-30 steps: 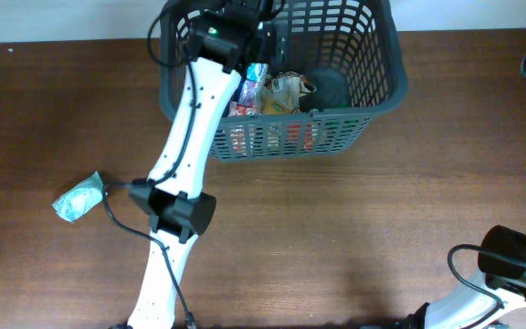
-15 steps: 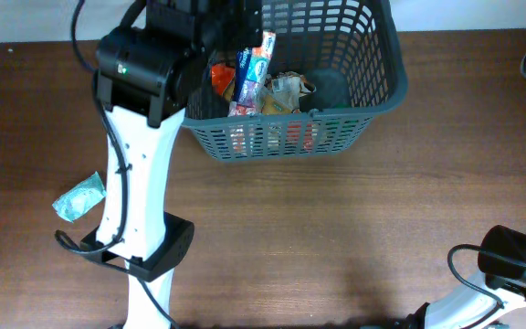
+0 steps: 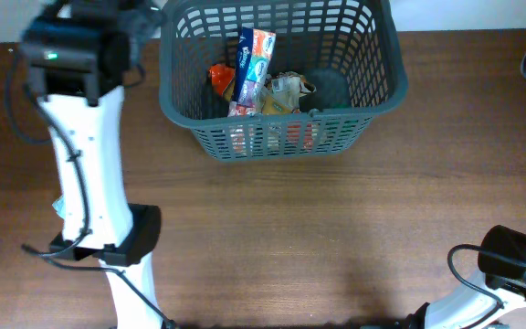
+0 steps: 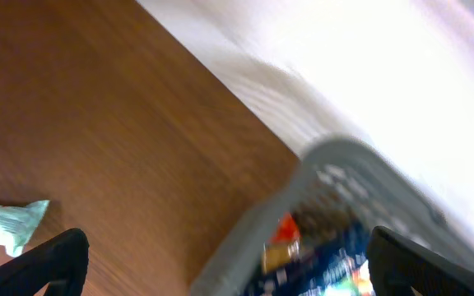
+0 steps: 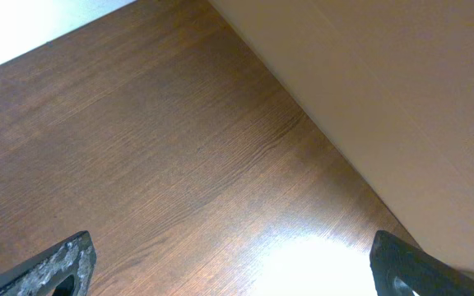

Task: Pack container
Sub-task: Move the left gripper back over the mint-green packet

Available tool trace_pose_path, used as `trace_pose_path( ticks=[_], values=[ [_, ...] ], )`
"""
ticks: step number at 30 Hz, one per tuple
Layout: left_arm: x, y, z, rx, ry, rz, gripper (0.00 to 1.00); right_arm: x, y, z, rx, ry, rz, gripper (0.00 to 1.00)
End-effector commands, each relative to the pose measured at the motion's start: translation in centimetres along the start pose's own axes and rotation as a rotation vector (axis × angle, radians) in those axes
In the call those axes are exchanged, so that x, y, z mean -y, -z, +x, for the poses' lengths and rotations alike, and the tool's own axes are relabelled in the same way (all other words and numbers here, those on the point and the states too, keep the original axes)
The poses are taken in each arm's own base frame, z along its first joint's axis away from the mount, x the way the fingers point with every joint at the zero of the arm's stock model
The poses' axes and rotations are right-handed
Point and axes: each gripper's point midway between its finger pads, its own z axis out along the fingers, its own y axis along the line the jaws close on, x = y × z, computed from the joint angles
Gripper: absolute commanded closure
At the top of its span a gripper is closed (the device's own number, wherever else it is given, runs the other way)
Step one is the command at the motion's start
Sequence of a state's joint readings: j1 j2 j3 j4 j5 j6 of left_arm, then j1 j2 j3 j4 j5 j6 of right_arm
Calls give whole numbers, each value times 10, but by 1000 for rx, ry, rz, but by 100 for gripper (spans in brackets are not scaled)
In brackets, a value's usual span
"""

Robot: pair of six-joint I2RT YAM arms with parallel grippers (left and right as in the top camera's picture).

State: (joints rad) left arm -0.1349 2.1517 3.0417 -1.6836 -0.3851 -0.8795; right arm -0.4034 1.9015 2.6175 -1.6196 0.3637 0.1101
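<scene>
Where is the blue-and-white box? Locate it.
In the overhead view, the blue-and-white box lies inside the container, left of centre, between an orange-red packet and a crumpled tan wrapper.

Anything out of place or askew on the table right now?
One pale green packet lies on the table outside the container, to its left, unpacked. Inside, a long blue-and-white pack lies at a slant atop the other items. Nothing looks spilled or damaged.
</scene>
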Motion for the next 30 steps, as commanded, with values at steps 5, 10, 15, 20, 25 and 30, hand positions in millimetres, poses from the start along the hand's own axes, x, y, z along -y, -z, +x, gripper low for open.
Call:
trace_pose_path(
  ticks=[5, 10, 15, 20, 25, 30],
  values=[
    [-46, 10, -43, 55, 160, -46, 1, -1, -2, 0, -4, -16, -4, 1],
    [-82, -24, -42, -7, 85, -191, 1, -1, -2, 0, -4, -16, -4, 1],
    [-122, -55, -37, -75, 104, -328, 1, -1, -2, 0, -4, -16, -4, 1],
    [-158, -75, -33, -197, 161, -360, 1, -1, -2, 0, -4, -16, -4, 1],
    [-188, -80, -29, -317, 335, -324, 1, -1, -2, 0, -4, -16, -4, 1],
    [-218, -73, -18, -359, 360, -399, 1, -1, -2, 0, -4, -16, -4, 1]
  ],
)
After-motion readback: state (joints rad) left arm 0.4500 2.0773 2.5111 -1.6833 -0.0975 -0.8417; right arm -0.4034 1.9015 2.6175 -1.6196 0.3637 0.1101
